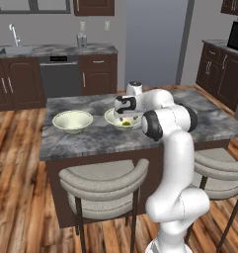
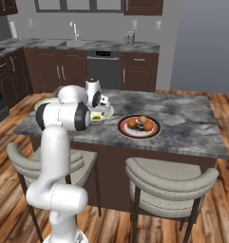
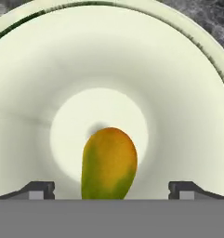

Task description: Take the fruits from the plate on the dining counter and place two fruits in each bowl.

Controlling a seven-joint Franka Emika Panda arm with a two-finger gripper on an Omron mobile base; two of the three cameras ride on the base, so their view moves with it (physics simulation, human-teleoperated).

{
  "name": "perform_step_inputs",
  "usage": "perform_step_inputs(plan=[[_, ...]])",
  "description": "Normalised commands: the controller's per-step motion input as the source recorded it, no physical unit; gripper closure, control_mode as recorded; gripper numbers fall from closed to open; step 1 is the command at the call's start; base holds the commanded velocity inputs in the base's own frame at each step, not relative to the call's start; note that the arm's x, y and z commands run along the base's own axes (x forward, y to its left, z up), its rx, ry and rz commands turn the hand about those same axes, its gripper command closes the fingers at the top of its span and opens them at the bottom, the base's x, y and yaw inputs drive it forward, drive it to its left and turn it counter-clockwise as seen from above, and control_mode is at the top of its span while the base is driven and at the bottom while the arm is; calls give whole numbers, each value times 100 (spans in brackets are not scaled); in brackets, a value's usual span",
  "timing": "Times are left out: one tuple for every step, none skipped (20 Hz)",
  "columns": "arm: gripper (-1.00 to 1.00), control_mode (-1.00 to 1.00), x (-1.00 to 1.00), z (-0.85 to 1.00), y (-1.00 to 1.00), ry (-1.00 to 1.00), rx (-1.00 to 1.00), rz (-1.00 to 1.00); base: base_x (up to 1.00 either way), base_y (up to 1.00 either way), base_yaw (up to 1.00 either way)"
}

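Directly below my tool (image 3: 111, 193) lies a yellow-green and orange mango-like fruit (image 3: 108, 163), resting on the floor of the near cream bowl (image 3: 187, 107). Its long axis runs away from the camera toward the bowl centre, between the two finger tips (image 3: 38, 189), which stand wide apart on either side and touch nothing. I judge the fruit released and the tool empty.

In the left base view the tool (image 1: 124, 109) hangs over that same bowl (image 1: 112, 118), with the fruit (image 1: 126, 122) visible as a small yellow-green spot inside. The second cream bowl (image 1: 72, 121) stands well apart to the left on the desk (image 1: 91, 141); its contents cannot be made out from here.

The relation that governs the coming move is seen in the right base view: the red-ringed plate (image 2: 155, 132) lies on my right, just beside the occupied bowl (image 2: 105, 115), and carries the remaining fruits (image 2: 138, 123), orange and reddish-brown, clustered at its centre. From its present position the tool (image 2: 104, 103) must, in my judgement, rise clear of the bowl rim and travel rightward across the desk to reach them.
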Motion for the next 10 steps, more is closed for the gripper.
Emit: perform_step_inputs(plan=[[-100, -100, -34, 81, -11, 0, 0, -2, 0, 0, 0], [-100, -100, -61, 71, -35, 0, 0, -9, 0, 0, 0], [-100, -100, -69, 56, -46, 0, 0, -16, 0, 0, 0], [-100, -100, -82, 41, -81, 1, 0, -19, 0, 0, 0], [-100, -100, -88, 26, -100, 0, 0, -18, 0, 0, 0], [-100, -100, -88, 17, -100, 0, 0, -16, 0, 0, 0], [-100, -100, -79, 17, -100, 1, 0, -15, 0, 0, 0], [-100, -100, -83, 4, -100, 0, 1, -13, 0, 0, 0], [-100, -100, -80, 1, -100, 0, 0, -12, 0, 0, 0], [-100, -100, -76, 0, -100, 0, 0, -11, 0, 0, 0]])
